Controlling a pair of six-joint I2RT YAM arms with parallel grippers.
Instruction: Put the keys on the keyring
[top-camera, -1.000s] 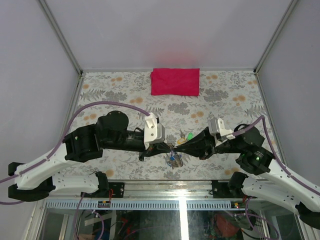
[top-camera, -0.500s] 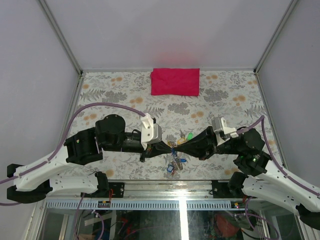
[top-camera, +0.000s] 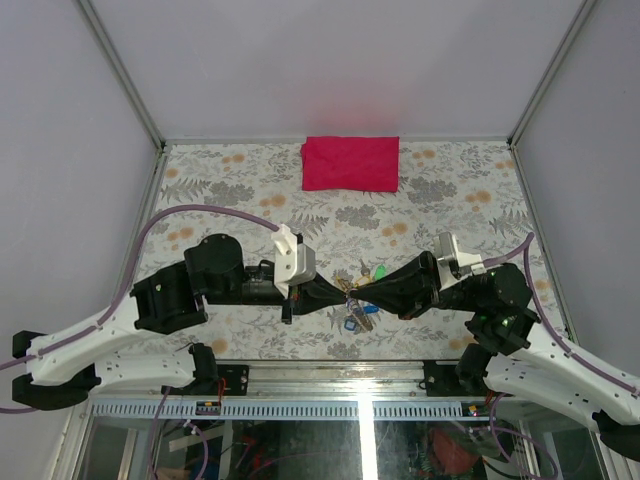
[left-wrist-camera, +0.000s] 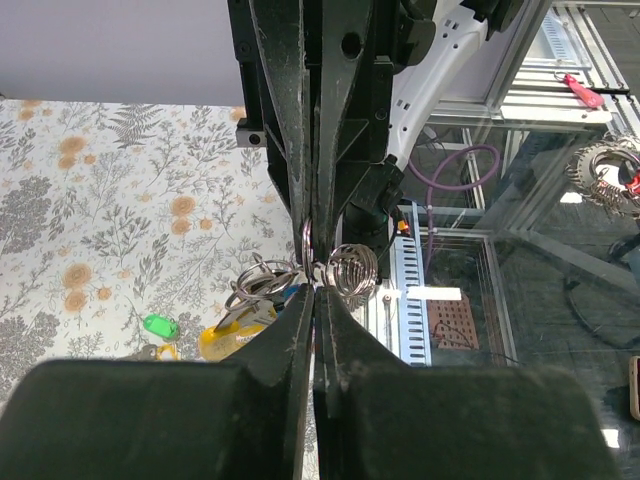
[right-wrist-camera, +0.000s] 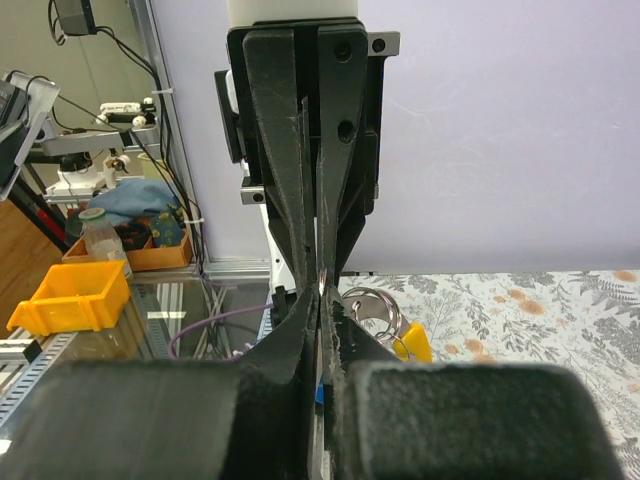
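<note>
Red cloth (top-camera: 350, 163), seemingly folded, lies at floral table's (top-camera: 230, 180) far edge.

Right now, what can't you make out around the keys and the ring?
- Left wrist view: whether the left claw grips the keyring; the shut claws cover the contact.
- Top view: whether any keys are threaded; too small.
- Right wrist view: most keys, hidden behind the right claw.

A floral-patterned tablecloth (top-camera: 230, 180) covers the table, and a red cloth (top-camera: 350, 163) lies at its far edge. Plain pale-lilac walls (top-camera: 330, 60) enclose three sides, joined by aluminium corner posts (top-camera: 122, 70). Outside the enclosure, a yellow bin (right-wrist-camera: 68, 295) sits on a glossy surface.
</note>
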